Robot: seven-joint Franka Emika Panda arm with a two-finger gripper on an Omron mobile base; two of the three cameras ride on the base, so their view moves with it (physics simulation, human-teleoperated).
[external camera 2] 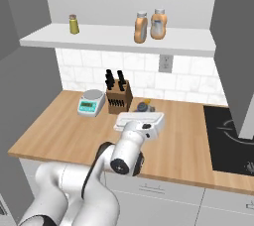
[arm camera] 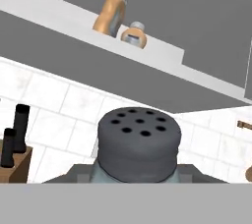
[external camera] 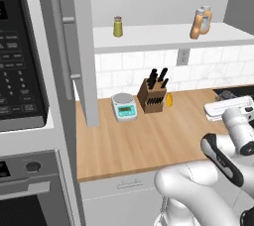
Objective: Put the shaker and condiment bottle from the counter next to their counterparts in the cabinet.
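Between the knife block [external camera 2: 118, 98] and the hob [external camera 2: 233, 138], low over the wooden counter [external camera 2: 59, 131], the gripper [external camera 2: 145, 109] is working around the blue-grey shaker [arm camera: 135, 144]. From the hand camera, the shaker's dark perforated cap is sitting centred and very close, with grey finger bodies flanking its base (the fingertips themselves are hidden). Whether the pads are already pressing the shaker, or are standing just off it, cannot be told from these pictures.

On the cabinet shelf [external camera 2: 119, 39], two orange condiment bottles [external camera 2: 150, 26] are standing side by side at the right, one leaning slightly; this suggests the bottle half of the task is finished. The olive-yellow shaker [external camera 2: 74, 24] is standing alone at the left end of the shelf, well apart from the bottles. The kitchen scale [external camera 2: 91, 102] is sitting just beside the knife block.

Risks from this point, as a judgement:
- A lift with a shallow or off-centre hold is likely to let the smooth cylinder slip or tilt.
- A low transit path is risking contact with the knife block.
- A careless approach to the shelf is risking contact with the olive-yellow shaker or the open cabinet door [external camera: 74, 46].
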